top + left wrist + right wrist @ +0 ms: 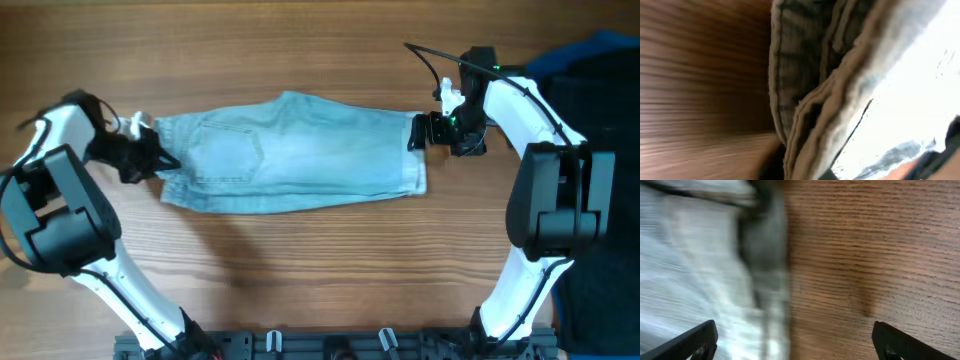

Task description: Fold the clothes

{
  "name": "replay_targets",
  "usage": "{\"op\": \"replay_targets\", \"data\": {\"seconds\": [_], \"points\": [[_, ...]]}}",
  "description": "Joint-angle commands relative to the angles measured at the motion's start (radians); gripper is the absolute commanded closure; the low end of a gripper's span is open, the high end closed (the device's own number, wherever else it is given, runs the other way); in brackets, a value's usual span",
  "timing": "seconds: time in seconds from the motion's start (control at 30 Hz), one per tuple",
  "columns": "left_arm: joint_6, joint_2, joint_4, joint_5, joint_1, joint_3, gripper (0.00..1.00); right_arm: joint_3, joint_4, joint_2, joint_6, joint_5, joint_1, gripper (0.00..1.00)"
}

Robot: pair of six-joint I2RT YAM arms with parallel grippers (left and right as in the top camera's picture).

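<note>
**A:** So, what are the left fingers doing?

**B:** They are clenched on the left end of the denim shorts. The left wrist view is part cloth, part bare wood. A stitched denim edge doubled over on itself sits right up against the lens, with wood grain beside it. The fingers themselves hardly show in that view.

**A:** And the right fingers?

**B:** They are spread wide and grasping nothing. In the right wrist view, which is blurred, one finger hangs over the pale denim and the other over bare wood. The edge of the shorts runs between them. From overhead they sit at the upper corner of the shorts' right end.

**A:** Where do the shorts lie?

**B:** They lie flat on the wooden surface, roughly in the middle. Their long side runs left to right between the left arm and the right arm. A back pocket faces up, nearer the left end.

**A:** Anything beyond that?

**B:** At the far right edge, past the right arm, there is a heap of black fabric. A patch of bright-blue fabric shows at its top corner. Both are well apart from the shorts.
</note>
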Motion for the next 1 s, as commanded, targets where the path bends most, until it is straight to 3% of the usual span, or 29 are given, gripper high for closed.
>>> {"op": "replay_targets", "data": {"seconds": [0.0,0.17,0.3,0.37,0.67,0.97], "points": [[-0.044,0.003,-0.058,-0.144,0.011,0.145,0.96,-0.006,-0.002,0.013,-0.018,-0.021,-0.004,0.00],[-0.086,-0.022,-0.145,-0.285,-0.047,0.271,0.96,-0.006,-0.002,0.013,0.006,-0.021,-0.004,0.00],[-0.120,-0.033,-0.182,-0.353,-0.174,0.317,0.96,-0.006,-0.003,0.013,0.009,-0.065,-0.004,0.00],[-0.218,-0.066,-0.201,-0.445,-0.267,0.367,0.96,-0.006,-0.005,0.013,0.008,-0.065,-0.004,0.00],[-0.303,-0.314,-0.265,-0.452,-0.510,0.455,0.96,-0.006,0.001,0.013,0.009,-0.067,-0.002,0.00],[-0.464,-0.320,-0.280,-0.448,-0.748,0.454,0.96,0.013,0.023,0.013,0.099,-0.070,-0.015,0.00]]}}
